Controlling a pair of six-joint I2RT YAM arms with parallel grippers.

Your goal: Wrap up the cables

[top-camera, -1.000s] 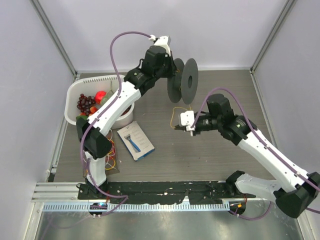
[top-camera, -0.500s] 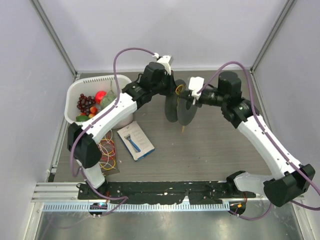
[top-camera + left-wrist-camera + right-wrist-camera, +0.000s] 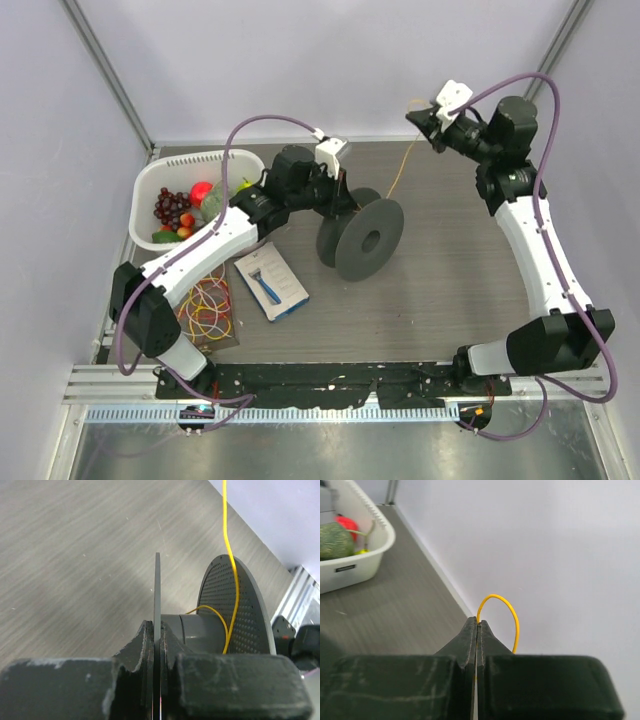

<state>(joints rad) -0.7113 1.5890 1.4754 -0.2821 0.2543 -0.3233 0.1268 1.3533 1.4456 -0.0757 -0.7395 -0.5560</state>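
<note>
The dark grey perforated spool (image 3: 368,241) hangs over the middle of the table, its discs facing the near side. My left gripper (image 3: 335,205) is shut on the rim of its thin rear disc (image 3: 157,585); the hub and the perforated disc (image 3: 247,615) lie to the right in the left wrist view. The thin yellow cable (image 3: 402,166) rises from the hub (image 3: 226,530) toward the back right. There my right gripper (image 3: 420,120), held high near the back wall, is shut on it. A small loop of cable (image 3: 506,603) sticks out past its tips (image 3: 477,622).
A white basket (image 3: 146,184) of fruit stands at the back left, also in the right wrist view as a basket (image 3: 367,555). A blue razor pack (image 3: 270,282) and a heap of coloured rubber bands (image 3: 206,310) lie at the near left. A metal rail (image 3: 330,375) runs along the near edge.
My right gripper swung with the cable from the spool's near side up and over to the high back right. My left arm brought the spool down and nearer and turned its discs.
</note>
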